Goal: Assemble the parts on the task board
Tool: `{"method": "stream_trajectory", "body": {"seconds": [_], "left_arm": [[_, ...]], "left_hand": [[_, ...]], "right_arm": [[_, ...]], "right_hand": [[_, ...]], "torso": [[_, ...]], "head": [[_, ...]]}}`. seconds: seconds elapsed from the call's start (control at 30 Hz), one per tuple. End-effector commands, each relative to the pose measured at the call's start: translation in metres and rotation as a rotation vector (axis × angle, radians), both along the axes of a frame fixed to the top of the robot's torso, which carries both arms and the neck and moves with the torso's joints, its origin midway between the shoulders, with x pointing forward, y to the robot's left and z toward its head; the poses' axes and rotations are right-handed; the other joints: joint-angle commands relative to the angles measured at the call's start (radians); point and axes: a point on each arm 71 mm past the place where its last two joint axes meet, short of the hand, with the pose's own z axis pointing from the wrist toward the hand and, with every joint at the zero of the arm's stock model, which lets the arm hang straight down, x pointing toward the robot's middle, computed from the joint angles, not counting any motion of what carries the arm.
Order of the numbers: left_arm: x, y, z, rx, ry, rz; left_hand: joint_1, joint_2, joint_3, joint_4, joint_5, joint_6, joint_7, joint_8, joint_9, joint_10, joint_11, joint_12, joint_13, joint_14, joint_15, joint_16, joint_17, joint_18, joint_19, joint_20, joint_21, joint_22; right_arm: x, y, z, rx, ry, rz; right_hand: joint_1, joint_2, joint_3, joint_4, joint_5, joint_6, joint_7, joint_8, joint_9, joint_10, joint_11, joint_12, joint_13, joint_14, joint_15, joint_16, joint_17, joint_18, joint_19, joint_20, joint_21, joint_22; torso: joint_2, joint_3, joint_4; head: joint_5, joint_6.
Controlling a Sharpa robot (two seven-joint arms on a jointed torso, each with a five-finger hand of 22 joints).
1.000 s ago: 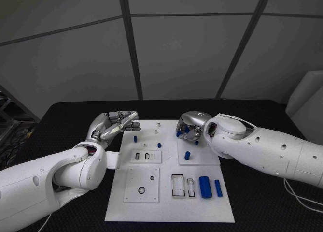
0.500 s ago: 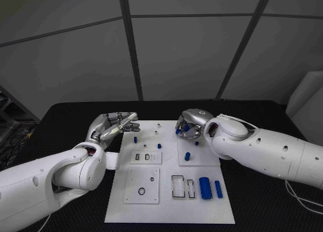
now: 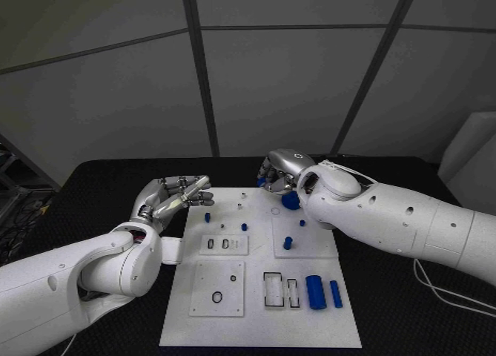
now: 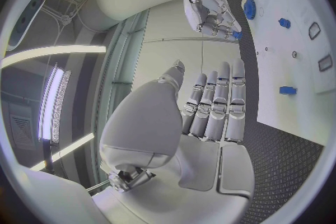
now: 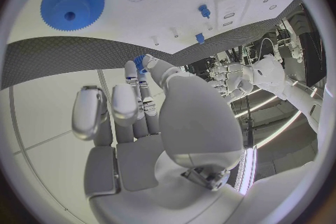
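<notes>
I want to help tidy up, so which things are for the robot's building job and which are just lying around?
For the job:
white board
blue gear
blue peg
blue cylinder
right hand, pinching a small blue piece
left hand, holding nothing

Not for the job:
black table
white cable hanging from the right arm

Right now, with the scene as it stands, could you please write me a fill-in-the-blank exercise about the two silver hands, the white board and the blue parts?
1. The right hand is at the far edge of the white task board, next to a blue toothed ___.
2. The left hand holds ___.
3. The thick blue cylinder and the thin blue cylinder lie side by side ___ the board.

Missing words: gear; nothing; on.
</notes>
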Motion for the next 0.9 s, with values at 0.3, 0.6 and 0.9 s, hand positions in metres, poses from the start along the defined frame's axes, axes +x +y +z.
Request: {"method": "stream_trajectory", "body": {"seconds": [0.3,0.6,0.9], "left_arm": [[0.0,-0.005,0.003,-0.009,-0.002,-0.015],[0.001,-0.005,0.004,-0.009,-0.004,-0.016],[0.002,-0.005,0.005,-0.009,-0.006,-0.016]], "left_hand": [[-0.011,-0.003,-0.002,-0.004,-0.004,0.0,0.005,-0.006,0.0,-0.006,0.003,-0.007,-0.001,-0.006,0.006,-0.005,0.002,-0.015,-0.005,0.002,0.007,0.002],[-0.011,-0.002,-0.002,-0.005,-0.004,0.0,0.005,-0.007,0.0,-0.006,0.003,-0.008,-0.001,-0.007,0.006,-0.007,0.002,-0.015,-0.006,0.002,0.007,0.002],[-0.011,-0.002,-0.002,-0.006,-0.004,0.0,0.005,-0.007,0.0,-0.006,0.003,-0.008,-0.001,-0.008,0.006,-0.008,0.002,-0.015,-0.007,0.002,0.007,0.002]], "right_arm": [[0.009,0.029,0.0,0.025,0.006,0.017],[0.011,0.042,-0.004,-0.002,0.043,0.045],[0.011,0.047,-0.008,-0.029,0.076,0.057]], "right_hand": [[-0.013,-0.009,0.0,0.012,-0.002,-0.002,-0.001,-0.008,0.011,0.001,0.004,-0.009,0.001,0.026,-0.004,0.012,0.006,-0.016,0.007,0.0,0.008,0.004],[-0.014,-0.01,0.0,0.013,-0.001,-0.004,0.0,-0.009,0.011,-0.001,0.004,-0.011,0.001,0.025,-0.003,0.014,0.007,-0.016,0.006,0.001,0.008,0.004],[-0.019,-0.013,-0.001,0.017,-0.001,-0.006,0.002,-0.012,0.01,-0.003,0.006,-0.013,0.001,0.025,-0.002,0.017,0.009,-0.016,0.006,0.002,0.008,0.005]], "torso": [[0.006,-0.001,0.0047],[0.005,0.0009,0.0026],[0.007,0.0005,0.0026]], "head": [[0.002,-0.005],[0.009,-0.011],[0.011,-0.015]]}}
